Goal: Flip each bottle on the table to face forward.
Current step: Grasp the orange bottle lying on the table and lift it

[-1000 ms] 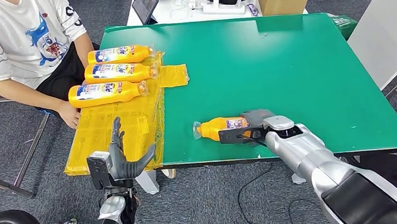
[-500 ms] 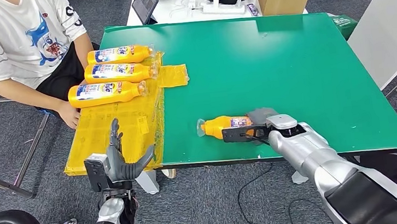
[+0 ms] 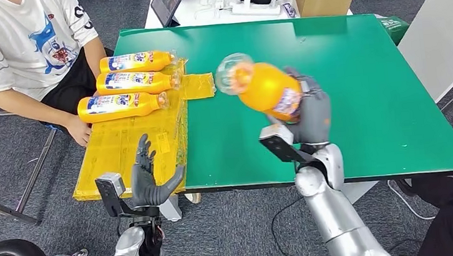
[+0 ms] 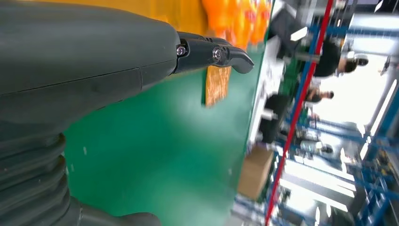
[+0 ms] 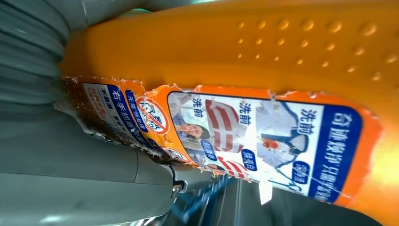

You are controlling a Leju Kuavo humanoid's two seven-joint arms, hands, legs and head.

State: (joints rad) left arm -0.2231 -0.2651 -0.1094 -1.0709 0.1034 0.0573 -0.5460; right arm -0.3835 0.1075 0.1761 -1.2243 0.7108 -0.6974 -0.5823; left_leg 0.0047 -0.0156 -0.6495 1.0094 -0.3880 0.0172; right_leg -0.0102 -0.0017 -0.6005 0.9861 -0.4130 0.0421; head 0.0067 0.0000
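I've got the bottle point(image 3: 265, 90) up off the table point(image 3: 357, 78) in my right hand point(image 3: 311, 117), fingers wrapped round its body, cap end tipped toward the camera and to the left, so I can roll it in the air without dragging it on the green top; in the right wrist view the torn label with its small print sits right against my palm, which I read as the back panel, so the flip isn't finished yet. My left hand point(image 3: 147, 179) is held up, off the near-left corner of the table, fingers spread and holding nothing, parked there I'd say to keep out of the way. Three bottles point(image 3: 126, 84) lie side by side on the yellow mat point(image 3: 126, 150) at the left edge, labels up, caps pointing right, which looks like the done row, and a person point(image 3: 16, 48) sits just beyond that edge with a hand point(image 3: 79, 131) resting by the mat, so I'd mind that side. Room is good: the wide middle and right of the green top are bare, and the near part of the mat below the third bottle looks free for a fourth. The near table edge is close under my wrist, so I'd set down well inboard, not at the lip
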